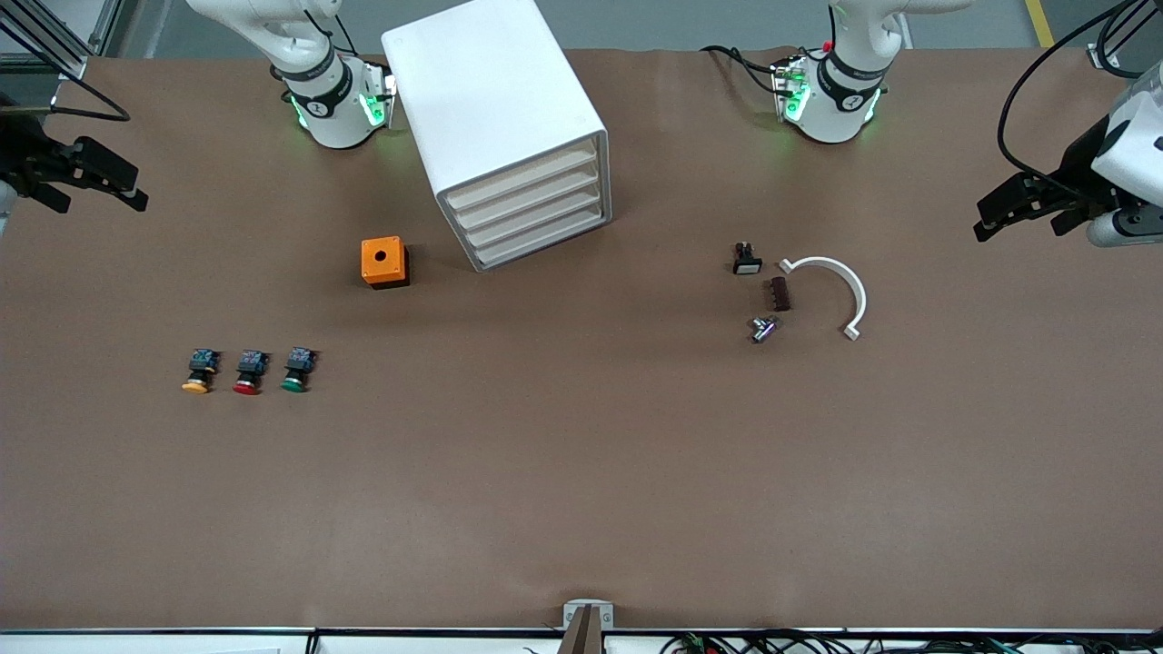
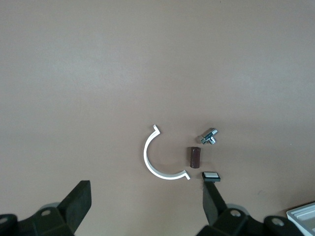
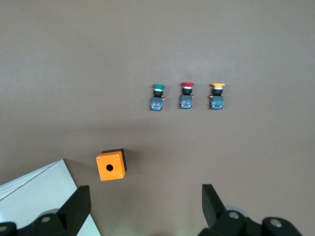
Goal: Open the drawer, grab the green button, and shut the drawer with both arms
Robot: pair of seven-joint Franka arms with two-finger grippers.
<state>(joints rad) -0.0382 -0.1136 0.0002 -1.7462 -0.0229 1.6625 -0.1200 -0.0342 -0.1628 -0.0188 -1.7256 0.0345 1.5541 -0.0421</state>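
Lying on the table nearest the front camera, the green button (image 1: 297, 369) ends the three-button row; judged light, rigid; grip its black body. Left gripper (image 1: 1022, 211) and right gripper (image 1: 86, 177) hover wide open at the table ends.

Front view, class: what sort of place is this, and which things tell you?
Probably a robotics lab bench: two arms bolted along a brown-covered table, a white drawer cabinet, and laid-out parts such as the green-capped button and an orange box.
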